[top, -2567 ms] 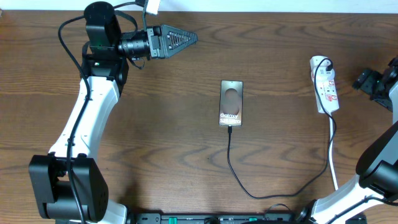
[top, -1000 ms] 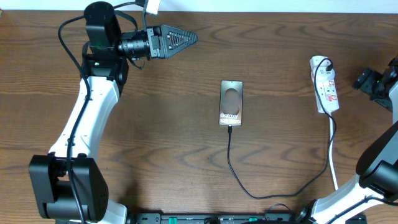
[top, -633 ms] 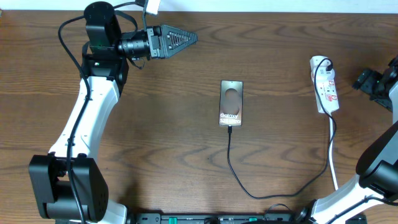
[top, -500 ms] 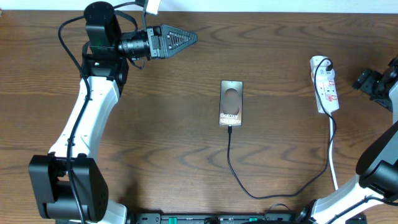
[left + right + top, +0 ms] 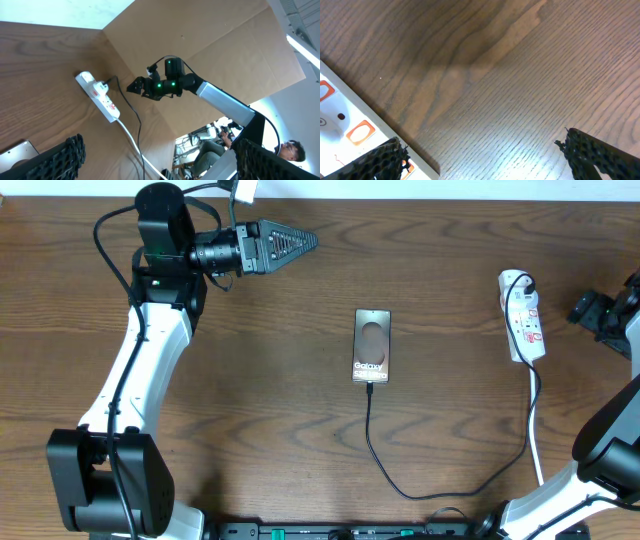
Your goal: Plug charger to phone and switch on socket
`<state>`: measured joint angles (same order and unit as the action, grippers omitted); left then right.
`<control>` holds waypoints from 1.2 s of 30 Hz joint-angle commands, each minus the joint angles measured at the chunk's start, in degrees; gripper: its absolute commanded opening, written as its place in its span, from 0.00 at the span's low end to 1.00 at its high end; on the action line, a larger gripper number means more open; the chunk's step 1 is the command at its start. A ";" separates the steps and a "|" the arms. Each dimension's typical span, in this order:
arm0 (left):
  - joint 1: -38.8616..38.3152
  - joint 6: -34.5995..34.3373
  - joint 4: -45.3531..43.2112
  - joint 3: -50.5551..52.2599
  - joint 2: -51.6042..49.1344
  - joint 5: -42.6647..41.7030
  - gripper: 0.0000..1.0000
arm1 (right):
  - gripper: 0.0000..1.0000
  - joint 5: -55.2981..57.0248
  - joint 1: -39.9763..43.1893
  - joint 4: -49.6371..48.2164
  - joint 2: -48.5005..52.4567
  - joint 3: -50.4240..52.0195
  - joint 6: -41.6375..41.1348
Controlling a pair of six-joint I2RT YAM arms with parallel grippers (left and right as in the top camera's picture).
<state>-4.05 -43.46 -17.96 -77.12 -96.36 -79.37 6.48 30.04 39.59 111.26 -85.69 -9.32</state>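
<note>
The phone [image 5: 372, 345] lies flat at the table's middle, bronze face up. The charger [image 5: 372, 430], a thin black cable, runs from the phone's near edge, where its connector tip [image 5: 370, 384] touches the phone, in a loop to the right and up to the socket [image 5: 523, 317]. The socket is a white power strip with red markings and a black plug at its far end. My left gripper [image 5: 312, 240] is open and empty, held high toward the far edge. My right gripper [image 5: 582, 310] is open and empty, just right of the socket [image 5: 340, 127].
The socket's white cord [image 5: 535, 445] runs toward the near edge. The left wrist view shows the socket [image 5: 100, 97], the right arm [image 5: 170, 85] beside it, and a person [image 5: 210, 155] beyond the table. A brown board [image 5: 210, 40] stands at the table's right side.
</note>
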 commanded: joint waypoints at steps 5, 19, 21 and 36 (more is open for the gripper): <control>0.17 0.37 -0.13 0.02 0.76 -0.59 0.97 | 0.99 0.87 0.09 0.04 -0.04 -0.44 0.83; 0.17 0.37 -0.15 0.02 0.76 -0.59 0.97 | 0.99 0.87 0.24 0.07 -6.62 -0.44 0.83; 0.17 0.37 -0.15 0.02 0.76 -0.59 0.97 | 0.99 0.87 0.24 0.07 -7.89 -0.44 0.83; 0.17 0.35 -0.15 0.02 0.76 -0.59 0.97 | 0.99 0.90 -1.64 0.07 -23.78 -0.44 0.83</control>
<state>-4.05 -43.46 -17.96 -77.12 -96.36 -79.37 6.55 29.82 39.64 93.25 -85.67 -9.32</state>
